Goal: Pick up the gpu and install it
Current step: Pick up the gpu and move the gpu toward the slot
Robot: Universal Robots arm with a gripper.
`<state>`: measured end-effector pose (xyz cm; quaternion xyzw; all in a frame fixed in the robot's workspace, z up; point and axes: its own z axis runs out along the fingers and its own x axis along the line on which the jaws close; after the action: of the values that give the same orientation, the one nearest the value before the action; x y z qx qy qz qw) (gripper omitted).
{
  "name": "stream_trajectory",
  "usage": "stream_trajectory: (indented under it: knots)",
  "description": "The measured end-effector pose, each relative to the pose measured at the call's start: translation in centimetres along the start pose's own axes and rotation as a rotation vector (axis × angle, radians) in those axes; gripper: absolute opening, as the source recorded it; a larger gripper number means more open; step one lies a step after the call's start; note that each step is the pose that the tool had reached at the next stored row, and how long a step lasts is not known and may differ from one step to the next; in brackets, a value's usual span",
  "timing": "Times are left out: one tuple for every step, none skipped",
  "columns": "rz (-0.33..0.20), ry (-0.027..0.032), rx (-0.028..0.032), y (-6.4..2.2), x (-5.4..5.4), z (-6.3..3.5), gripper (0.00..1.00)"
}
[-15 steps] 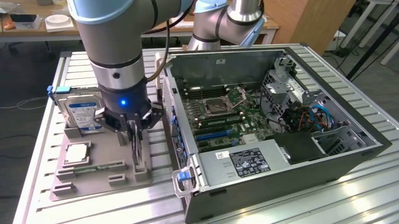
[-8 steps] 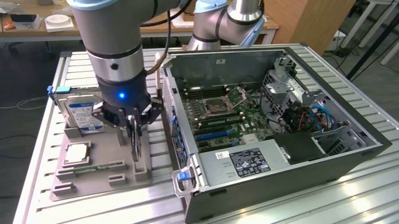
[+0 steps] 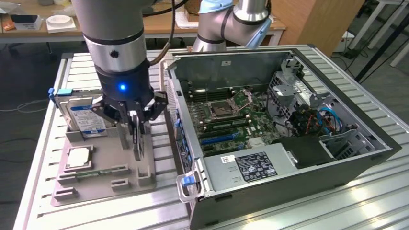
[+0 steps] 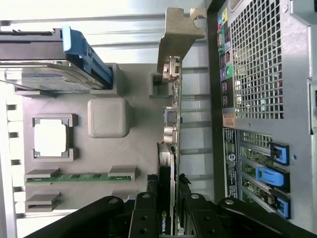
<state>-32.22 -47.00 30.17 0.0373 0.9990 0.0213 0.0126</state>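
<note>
**Claw** [image 3: 136, 125] [image 4: 169, 186]: black, multi-fingered, on a grey arm with a blue light. It is partly closed, with its fingers pressed against both faces of the gpu.

**Gpu** [image 3: 137, 146] [image 4: 173, 129]: thin dark circuit card with a silver metal bracket at one end. It stands on edge, gripped at its upper edge by the claw. It sits over the side of the tray nearest the computer case. Whether its lower edge is seated in its slot or clear of it cannot be told.

**Tray** [image 3: 102, 153] [image 4: 143, 148]: grey moulded plastic holder with recesses, lying on the ribbed aluminium worktop [image 3: 319, 211].

**Hard drive** [image 3: 86, 120] [image 4: 44, 74]: silver, with a blue-white label and a blue-handled carrier. It stands upright in the tray, on the exterior view's left of the claw.

**Processor chip** [image 3: 76, 158] [image 4: 49, 138]: square and silver, lying flat in a square recess of the tray.

**Memory stick** [image 3: 99, 172] [image 4: 79, 176]: narrow and green, lying in a tray slot just beside the processor chip.

**Computer case** [image 3: 357, 167] [image 4: 257, 59]: black and grey tower with its side open and the green motherboard [image 3: 230, 120] exposed. It stands just beside the tray, on the exterior view's right.
</note>
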Motion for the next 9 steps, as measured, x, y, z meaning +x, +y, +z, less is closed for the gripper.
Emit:
stream_trajectory:
  knots:
    - [0.0,0.0,0.0,0.01,0.0,-0.27,0.26]
    - [0.0,0.0,0.0,0.02,0.0,-0.55,0.26]
    - [0.0,0.0,0.0,0.04,0.0,-0.87,0.26]
    - [0.0,0.0,0.0,0.05,0.0,-1.15,0.26]
    - [0.0,0.0,0.0001,0.06,0.0,-1.43,0.26]
    - [0.0,0.0,0.0,0.07,0.0,-1.71,0.26]
    - [0.0,0.0,0.0,0.09,0.0,-1.98,0.26]
    - [0.0,0.0,0.0,0.1,-0.1,-2.24,0.26]
    - [0.0,0.0,0.0,0.11,-0.1,-2.53,0.26]
